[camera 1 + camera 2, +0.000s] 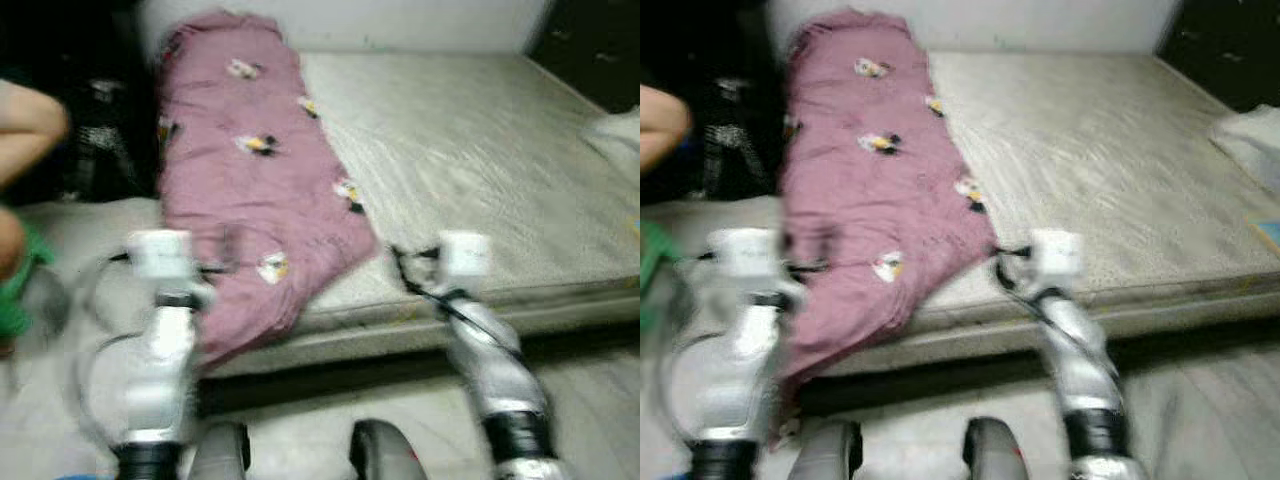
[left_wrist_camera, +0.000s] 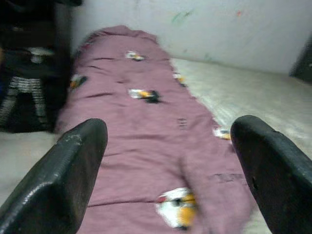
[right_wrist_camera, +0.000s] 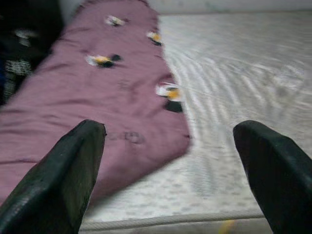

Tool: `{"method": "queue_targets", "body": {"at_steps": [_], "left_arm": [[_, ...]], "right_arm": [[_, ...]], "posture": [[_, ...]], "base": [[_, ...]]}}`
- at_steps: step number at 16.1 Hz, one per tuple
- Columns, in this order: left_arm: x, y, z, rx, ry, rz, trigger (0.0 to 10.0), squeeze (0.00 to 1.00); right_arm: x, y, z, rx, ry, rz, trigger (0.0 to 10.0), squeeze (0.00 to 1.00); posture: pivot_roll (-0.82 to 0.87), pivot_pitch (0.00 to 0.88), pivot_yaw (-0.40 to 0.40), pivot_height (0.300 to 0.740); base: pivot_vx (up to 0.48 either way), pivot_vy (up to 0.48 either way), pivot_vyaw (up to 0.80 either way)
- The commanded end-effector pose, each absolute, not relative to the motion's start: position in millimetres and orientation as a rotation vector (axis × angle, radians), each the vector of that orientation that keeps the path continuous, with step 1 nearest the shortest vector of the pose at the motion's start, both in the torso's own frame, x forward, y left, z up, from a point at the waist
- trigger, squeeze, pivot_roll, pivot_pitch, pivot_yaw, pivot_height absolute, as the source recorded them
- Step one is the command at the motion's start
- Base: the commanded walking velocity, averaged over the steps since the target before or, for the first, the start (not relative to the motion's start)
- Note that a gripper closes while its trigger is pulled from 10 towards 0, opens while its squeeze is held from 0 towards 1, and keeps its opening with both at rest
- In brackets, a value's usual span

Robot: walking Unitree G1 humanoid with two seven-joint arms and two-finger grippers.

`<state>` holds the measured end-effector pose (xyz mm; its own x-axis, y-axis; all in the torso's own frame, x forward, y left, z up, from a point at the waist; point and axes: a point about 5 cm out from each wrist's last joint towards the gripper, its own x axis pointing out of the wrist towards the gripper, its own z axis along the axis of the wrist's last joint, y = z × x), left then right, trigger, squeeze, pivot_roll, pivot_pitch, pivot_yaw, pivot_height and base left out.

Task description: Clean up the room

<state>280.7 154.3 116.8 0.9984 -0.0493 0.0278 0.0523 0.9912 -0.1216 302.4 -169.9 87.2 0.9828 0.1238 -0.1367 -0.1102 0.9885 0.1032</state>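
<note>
A mauve blanket [image 1: 245,190] printed with small penguin figures lies lengthwise along the left side of a bare grey mattress [image 1: 480,170]. Its near end hangs over the mattress's front edge. Both silver arms are raised in front of the bed. My left gripper [image 2: 168,129] is open, pointing along the blanket [image 2: 141,141] from its near end, with nothing between the fingers. My right gripper [image 3: 170,131] is also open and empty, facing the blanket's right edge [image 3: 97,102] where it meets the mattress [image 3: 243,87]. The head views are blurred.
A person's bare limb [image 1: 30,125] and a green object [image 1: 15,290] are at the far left. Dark furniture with a black-and-white patterned item [image 1: 100,140] stands left of the bed. A white bundle [image 1: 615,135] lies on the mattress's right side. Pale floor [image 1: 590,390] runs before the bed.
</note>
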Motion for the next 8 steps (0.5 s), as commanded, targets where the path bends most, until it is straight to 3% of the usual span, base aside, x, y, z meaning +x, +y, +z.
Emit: {"method": "queue_targets", "body": {"at_steps": [1,2,8], "left_arm": [[279.8,168.1,116.5,-0.101,-0.02,-0.006,10.0,0.0],[279.8,168.0,116.3,-0.103,-0.018,-0.005,10.0,0.0],[279.5,166.6,114.4,-0.102,-0.008,-0.011,10.0,0.0]], "right_arm": [[306.9,-157.0,94.9,0.109,0.115,0.157,10.0,0.0],[306.9,-156.7,94.3,0.109,0.12,0.159,10.0,0.0],[307.1,-157.1,92.9,0.117,0.131,0.162,10.0,0.0]], "posture": [[-0.02,0.0,-0.085,0.641],[-0.02,0.0,-0.086,0.641],[-0.02,0.0,-0.089,0.641]], "base": [[0.352,0.0,0.8],[0.352,0.0,0.52],[0.348,0.0,0.0]]}}
